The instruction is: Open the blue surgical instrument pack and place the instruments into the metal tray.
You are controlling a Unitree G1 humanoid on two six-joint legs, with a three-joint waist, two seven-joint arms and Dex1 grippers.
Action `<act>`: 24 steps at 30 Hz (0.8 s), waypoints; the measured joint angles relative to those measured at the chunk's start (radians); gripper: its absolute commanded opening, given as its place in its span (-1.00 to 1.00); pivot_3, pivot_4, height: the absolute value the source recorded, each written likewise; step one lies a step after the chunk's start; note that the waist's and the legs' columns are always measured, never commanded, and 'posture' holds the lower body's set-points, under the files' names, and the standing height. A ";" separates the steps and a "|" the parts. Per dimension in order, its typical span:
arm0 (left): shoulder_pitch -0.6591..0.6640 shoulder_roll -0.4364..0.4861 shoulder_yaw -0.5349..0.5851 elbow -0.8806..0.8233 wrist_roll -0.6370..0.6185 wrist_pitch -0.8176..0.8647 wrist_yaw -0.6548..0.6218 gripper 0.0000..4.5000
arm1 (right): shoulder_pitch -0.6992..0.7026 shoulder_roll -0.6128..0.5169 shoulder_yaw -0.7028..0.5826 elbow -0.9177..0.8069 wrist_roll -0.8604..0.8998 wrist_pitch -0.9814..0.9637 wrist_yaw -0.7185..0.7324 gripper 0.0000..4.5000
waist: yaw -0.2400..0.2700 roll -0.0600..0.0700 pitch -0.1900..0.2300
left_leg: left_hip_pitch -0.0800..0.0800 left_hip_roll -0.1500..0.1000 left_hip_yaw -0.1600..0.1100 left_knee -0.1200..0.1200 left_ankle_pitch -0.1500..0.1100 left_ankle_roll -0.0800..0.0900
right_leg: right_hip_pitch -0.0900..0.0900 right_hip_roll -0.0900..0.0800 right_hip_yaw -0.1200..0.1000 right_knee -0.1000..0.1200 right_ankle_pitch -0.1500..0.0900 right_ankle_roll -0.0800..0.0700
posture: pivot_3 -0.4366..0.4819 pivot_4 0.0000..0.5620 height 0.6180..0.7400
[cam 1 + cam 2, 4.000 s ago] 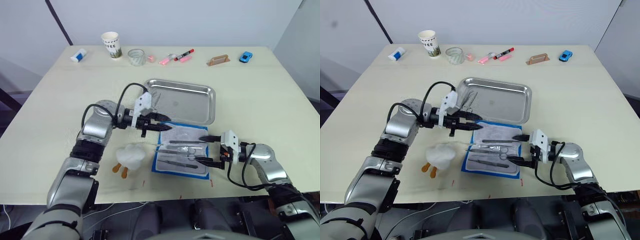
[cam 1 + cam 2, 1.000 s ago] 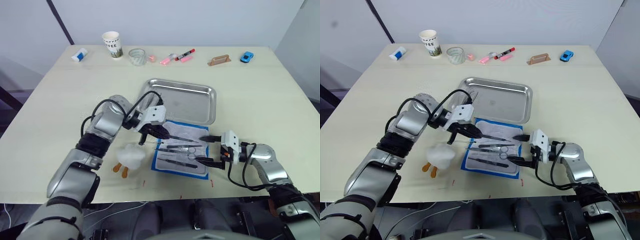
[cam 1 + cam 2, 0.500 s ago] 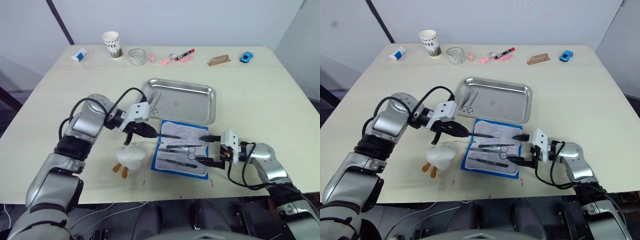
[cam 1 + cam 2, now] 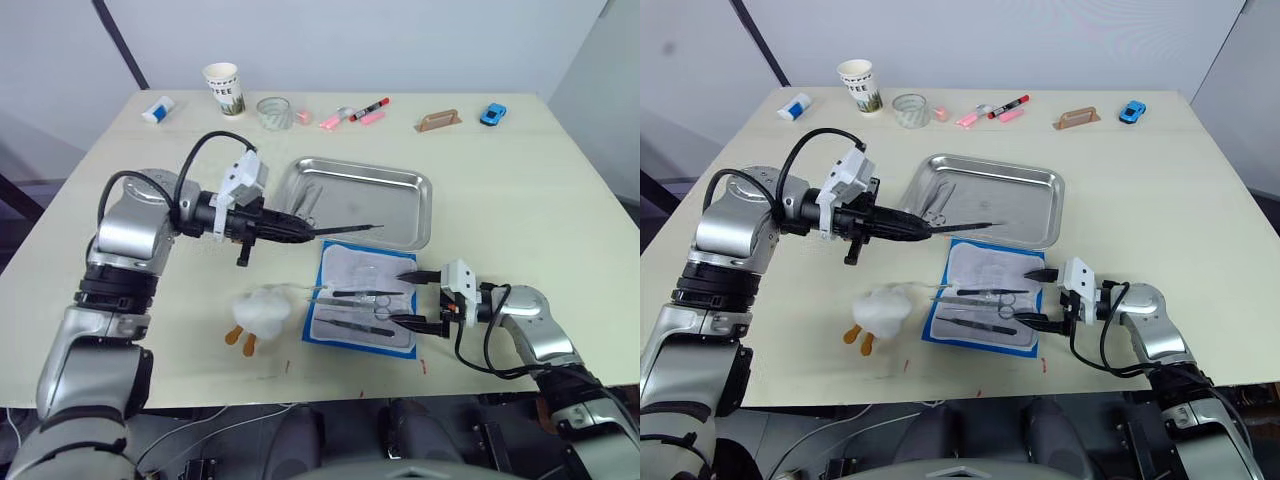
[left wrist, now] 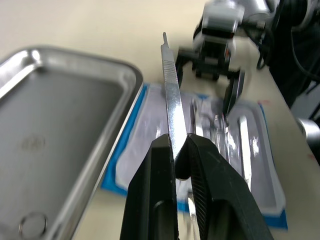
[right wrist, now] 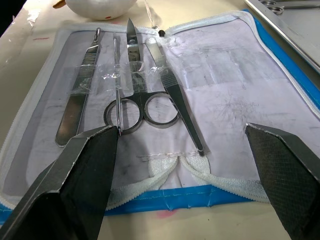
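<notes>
The blue surgical instrument pack (image 4: 362, 300) lies open in front of the metal tray (image 4: 424, 212), pale lining up. Inside it are several instruments: scissors (image 6: 142, 107), a flat handle (image 6: 75, 114) and slim forceps (image 6: 175, 97). My left gripper (image 4: 300, 232) is shut on a slim silver instrument (image 4: 345, 230), held level above the tray's front rim; the left wrist view shows the tool (image 5: 172, 100) pinched between the fingers. One pair of scissors (image 4: 309, 200) lies in the tray's left end. My right gripper (image 4: 400, 298) stands open at the pack's right edge, holding nothing.
A white soft toy (image 4: 262, 312) lies left of the pack. Along the far edge stand a paper cup (image 4: 224, 88), a clear round container (image 4: 273, 113), a red-capped marker (image 4: 368, 108), a brown block (image 4: 437, 121) and a blue toy car (image 4: 491, 114).
My left gripper has lifted a slim instrument out of the pack and carried it up and back over the tray's front rim. The right gripper has stayed put.
</notes>
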 measured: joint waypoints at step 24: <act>0.082 -0.456 0.122 -0.091 0.178 0.275 1.064 -0.99 | -0.008 0.001 0.001 0.008 -0.007 -0.001 0.005 0.96 | 0.008 -0.001 -0.001 | 0.000 -0.001 -0.003 -0.001 0.000 0.000 | 0.001 -0.003 -0.002 0.000 0.001 0.000 | -0.05 -0.47 0.76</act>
